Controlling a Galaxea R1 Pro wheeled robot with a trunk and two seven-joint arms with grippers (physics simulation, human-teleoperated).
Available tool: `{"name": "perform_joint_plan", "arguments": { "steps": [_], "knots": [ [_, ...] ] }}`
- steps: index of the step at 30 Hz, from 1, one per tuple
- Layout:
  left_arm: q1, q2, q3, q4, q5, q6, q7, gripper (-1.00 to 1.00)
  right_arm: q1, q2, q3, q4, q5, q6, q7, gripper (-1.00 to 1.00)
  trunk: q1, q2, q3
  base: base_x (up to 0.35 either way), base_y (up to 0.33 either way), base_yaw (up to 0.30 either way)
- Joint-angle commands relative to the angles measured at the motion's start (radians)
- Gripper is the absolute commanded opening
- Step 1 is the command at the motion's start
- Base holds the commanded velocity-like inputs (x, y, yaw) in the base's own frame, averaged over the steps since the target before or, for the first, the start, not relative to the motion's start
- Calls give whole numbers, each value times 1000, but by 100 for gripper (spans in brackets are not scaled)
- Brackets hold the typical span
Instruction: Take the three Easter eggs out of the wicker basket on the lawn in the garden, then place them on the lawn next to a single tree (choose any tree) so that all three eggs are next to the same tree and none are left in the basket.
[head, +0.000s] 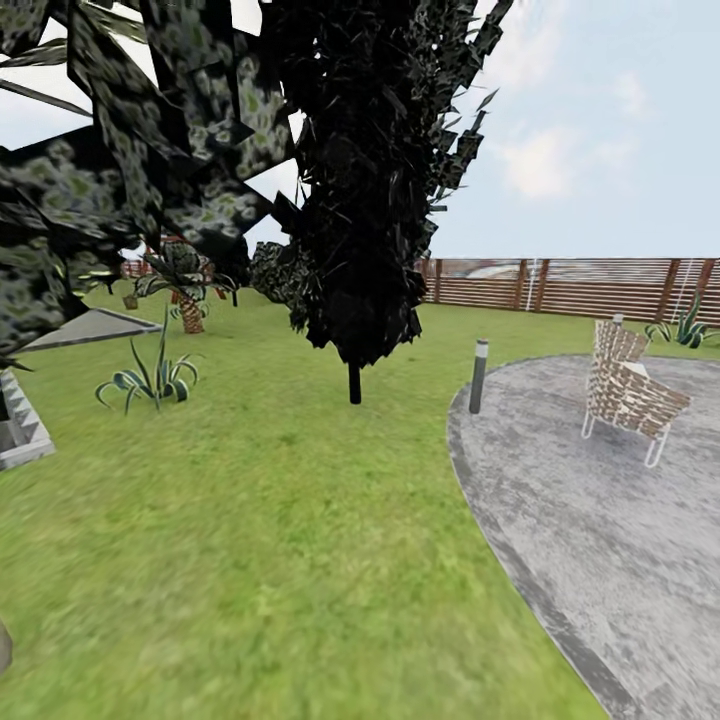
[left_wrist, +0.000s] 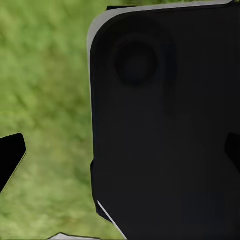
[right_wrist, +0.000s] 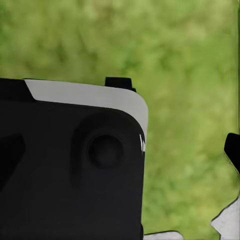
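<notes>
Mottled green lawn (head: 250, 560) around black jagged conifer (head: 365, 180), grey curved paving (head: 610, 540).

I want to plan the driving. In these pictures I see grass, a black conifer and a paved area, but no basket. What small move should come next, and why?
Probably turn the base slowly to scan: mostly the lawn, black conifer, paved patio and fence show.

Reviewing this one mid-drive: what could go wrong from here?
The black conifer dominates the view ahead. The short bollard and paving edge lie close to a forward path; the base may clip them.
</notes>
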Motion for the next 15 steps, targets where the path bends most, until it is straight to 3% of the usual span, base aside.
{"name": "perform_joint_plan", "arguments": {
  "steps": [1, 15],
  "knots": [
    [0, 0, -1, -2, 0, 0, 0, 100, -2, 0, 6, 4, -1, -7, 0, 100, 1, 0, -1, 342, 0, -1],
    [0, 0, -1, -2, 0, 0, 0, 100, -2, 0, 6, 4, -2, -7, 0, 100, 1, 0, -1, 342, 0, -20]
  ]
}}
